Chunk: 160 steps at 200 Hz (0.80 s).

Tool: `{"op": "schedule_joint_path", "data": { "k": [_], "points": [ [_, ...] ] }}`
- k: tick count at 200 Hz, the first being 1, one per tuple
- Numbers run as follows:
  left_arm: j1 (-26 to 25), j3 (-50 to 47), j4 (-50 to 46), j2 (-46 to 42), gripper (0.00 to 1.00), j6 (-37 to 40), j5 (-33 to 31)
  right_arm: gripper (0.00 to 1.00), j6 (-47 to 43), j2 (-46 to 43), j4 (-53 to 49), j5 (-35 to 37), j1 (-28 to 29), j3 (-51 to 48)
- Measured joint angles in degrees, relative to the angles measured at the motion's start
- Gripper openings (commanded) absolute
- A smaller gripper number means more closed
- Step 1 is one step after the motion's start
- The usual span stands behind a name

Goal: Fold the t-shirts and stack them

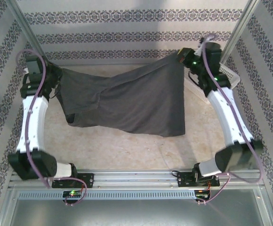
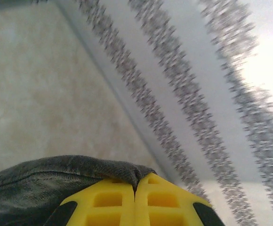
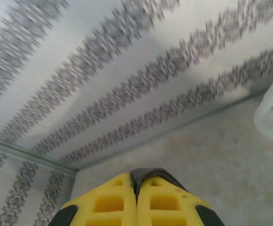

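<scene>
Above the surface, the left hand and right hand each clamp an edge of the t-shirt, which hangs spread between them and probably needs laying flat next for folding.

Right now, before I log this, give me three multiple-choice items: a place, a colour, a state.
1. Where does the white basket sit? A. far right, beside the right arm B. near left C. centre
2. What colour is the t-shirt? A. white B. dark grey C. yellow
3. The left gripper and right gripper are: A. both open B. both shut on the t-shirt C. one open
Key: 1 A, its mesh shows behind that arm; 2 B, charcoal cloth; 3 B, each pinches cloth.
</scene>
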Motion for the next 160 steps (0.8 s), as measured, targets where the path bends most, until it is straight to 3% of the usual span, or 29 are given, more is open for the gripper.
{"op": "schedule_joint_path", "data": {
  "k": [43,77,95,109,134,148,160],
  "points": [
    [1.8,5.4,2.3,15.4,0.00,-0.7,7.5,0.00,1.7,17.0,-2.5,-4.2,0.2,14.6],
    [3.8,28.2,0.7,23.7,0.00,-0.9,9.7,0.00,3.2,24.5,-4.3,-6.0,-0.9,34.9],
    [5.0,34.9,1.6,22.5,0.00,-0.9,9.7,0.00,3.9,24.0,-3.9,-6.2,-2.1,39.6],
    [6.2,45.4,-1.7,23.6,0.00,-0.9,10.3,0.00,5.4,23.9,-4.5,-7.3,-3.7,44.1],
    [7.6,53.5,-2.1,21.7,0.00,-0.9,11.0,0.00,7.0,21.2,-3.5,-8.3,-6.3,43.8],
    [7.7,51.8,-3.5,18.3,0.00,-0.8,11.2,0.00,7.6,16.2,-3.5,-8.6,-7.3,36.8],
    [7.6,44.6,-5.5,11.6,0.00,-0.3,10.6,0.00,7.8,11.4,-3.5,-8.5,-7.6,29.8]
  ]
}}
